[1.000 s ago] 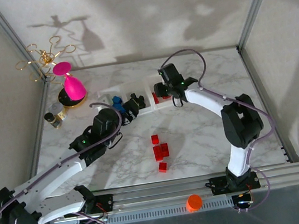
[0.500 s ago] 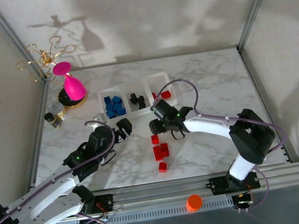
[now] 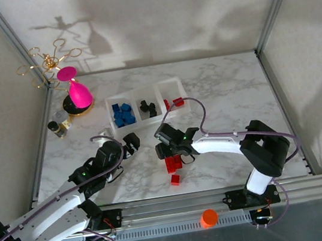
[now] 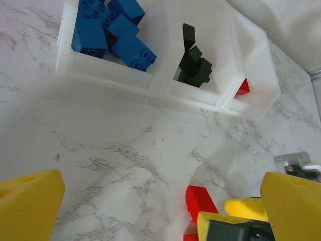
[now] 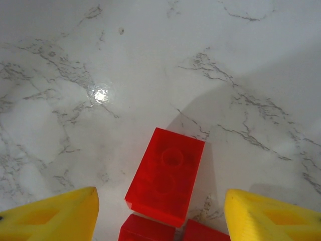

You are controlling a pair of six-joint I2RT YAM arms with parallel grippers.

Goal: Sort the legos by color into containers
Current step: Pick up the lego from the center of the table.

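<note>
The containers (image 3: 149,121) form one clear three-bin tray at the back. Blue legos (image 3: 122,114) fill its left bin, black legos (image 3: 148,106) the middle one, and red legos (image 3: 176,102) the right one. More red legos (image 3: 172,163) lie loose on the marble in front. My right gripper (image 3: 164,150) hovers low over them, open. Its yellow fingertips (image 5: 50,216) stand either side of one red brick (image 5: 165,175) without touching it. My left gripper (image 3: 129,144) is open and empty, left of the pile. From it I see the tray (image 4: 150,88) and a red brick (image 4: 200,201).
A pink goblet (image 3: 76,93), a gold wire rack (image 3: 49,61) and a small jar (image 3: 59,126) stand at the back left. An orange cap (image 3: 209,217) sits on the front rail. One red brick (image 3: 175,179) lies alone near the front edge.
My right arm came from the tray's red bin down to the loose red bricks, its jaws widening. My left arm drew back from the tray toward the near left.
</note>
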